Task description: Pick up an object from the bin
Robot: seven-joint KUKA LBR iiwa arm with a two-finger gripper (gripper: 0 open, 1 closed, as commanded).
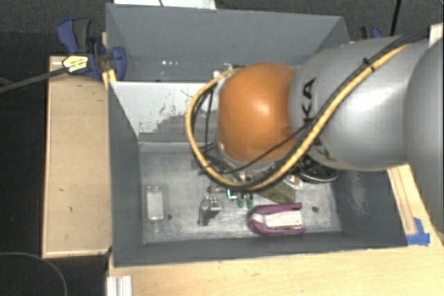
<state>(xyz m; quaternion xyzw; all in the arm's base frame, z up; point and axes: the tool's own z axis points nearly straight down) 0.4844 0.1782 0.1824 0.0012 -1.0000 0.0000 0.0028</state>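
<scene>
My gripper [231,185] shows as a dark body low over the middle of the bin floor, tucked under the arm's wrist. Just in front of it lies a small green piece [240,199]. To its front right, a purple and white oblong object [277,220] lies flat near the bin's front wall. A small dark grey metal piece [207,210] lies to the gripper's front left. Whether the gripper holds anything is hidden.
A clear little plastic box [154,202] stands alone at the left of the bin floor. Some pale and dark items [310,178] peek out under the arm at the right. The arm and its orange cover hide the bin's middle and right.
</scene>
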